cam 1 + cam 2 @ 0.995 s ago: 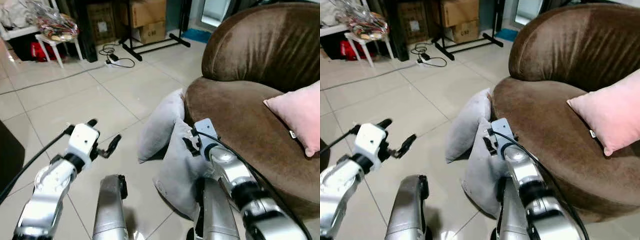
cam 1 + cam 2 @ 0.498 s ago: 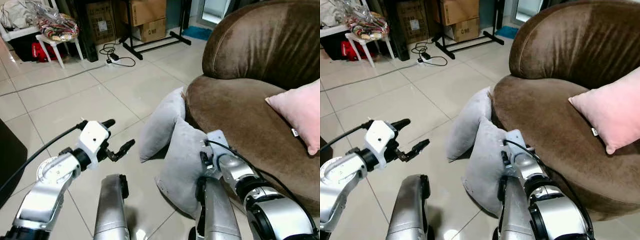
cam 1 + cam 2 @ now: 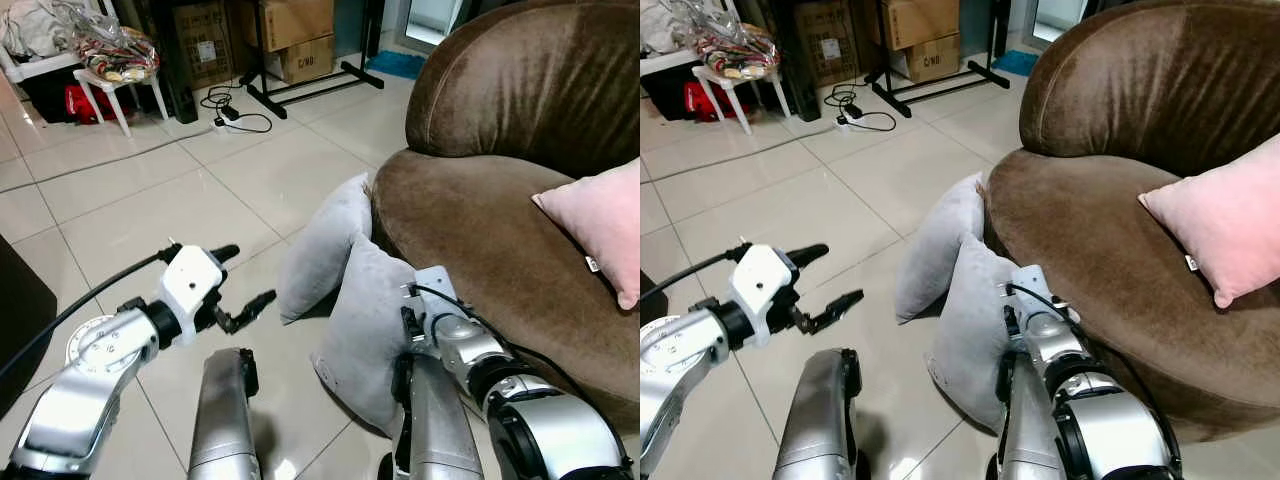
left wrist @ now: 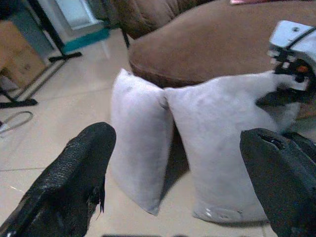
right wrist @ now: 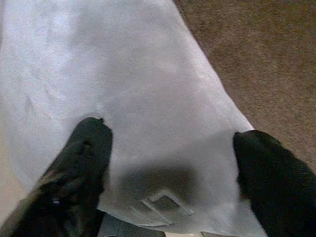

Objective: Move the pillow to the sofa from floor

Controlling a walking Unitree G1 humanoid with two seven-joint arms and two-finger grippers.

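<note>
Right gripper [image 5: 168, 148] straddles, spread wide, the near upright grey fabric pillow [image 3: 365, 330]; left gripper [image 3: 240, 283] hovers open beside it.

Grey pillow [image 3: 370, 320], brown sofa [image 3: 520, 150], pink cushion [image 3: 600, 220].

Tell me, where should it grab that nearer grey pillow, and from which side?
Probably the top edge of the nearer grey pillow, from above. It stands upright on the floor, leaning against the brown sofa, so that free edge is the easiest part to reach. The right gripper already has its open fingers straddling that edge; the left gripper hovers open beside it.
</note>
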